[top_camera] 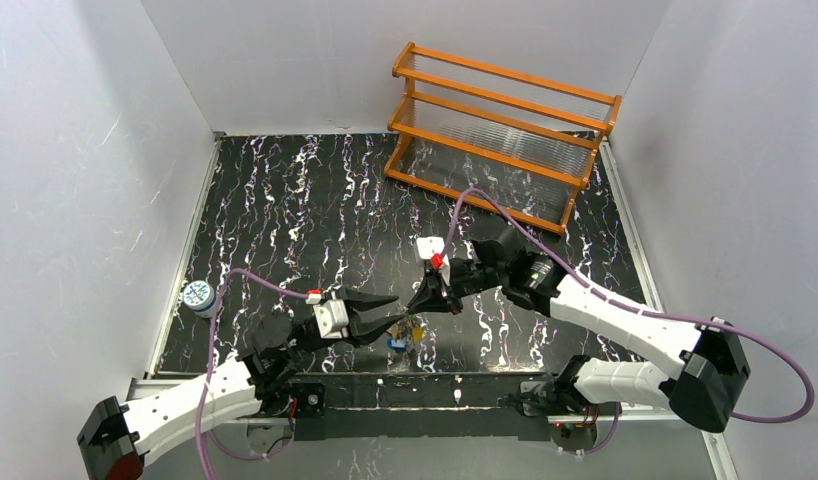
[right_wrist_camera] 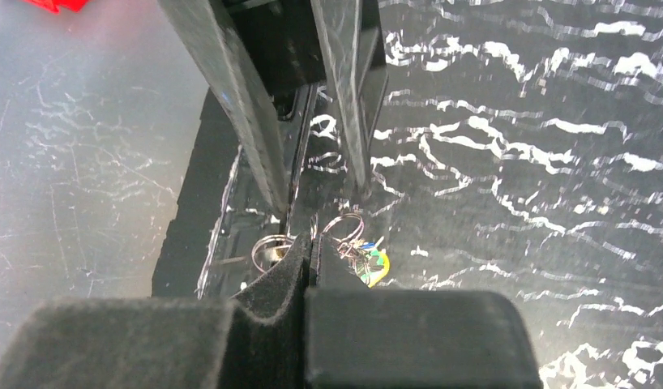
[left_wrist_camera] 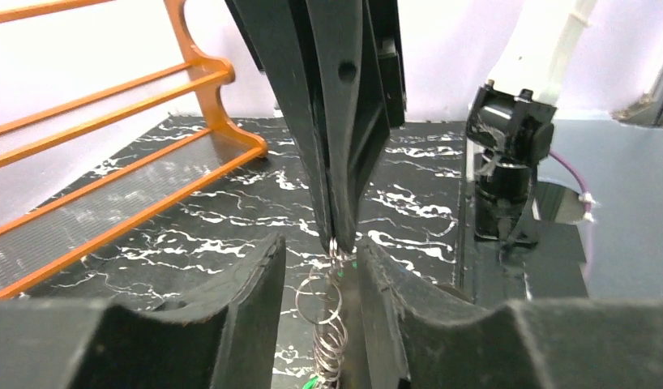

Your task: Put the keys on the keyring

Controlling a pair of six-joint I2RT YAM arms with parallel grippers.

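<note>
**Bunch aloft, threading nearly done as far as I can judge**

My right hand (right_wrist_camera: 312, 241) is pressed together on a thin silvery wire loop, which I take to be the keyring (left_wrist_camera: 334, 248), and holds it above the dark marbled surface (top_camera: 315, 200). From the left wrist view, a little stack of wire rings hangs straight down below that pinch. The keys (right_wrist_camera: 370, 261) hang at the bottom of the bunch, showing yellow, green and blue heads close together. They sit between the two hands, near the front edge of the surface.

My left hand (top_camera: 391, 310) is spread. Its fingers stand either side of the hanging rings with a gap between them, and I do not see them gripping anything.

I judge that the coloured keys are gathered on the wire and not scattered, so most of the work looks done. The rings overlap and are very fine, so I cannot tell whether every key is truly threaded or whether the loop is closed. What remains, I think, is to confirm that and set the bunch down.
</note>
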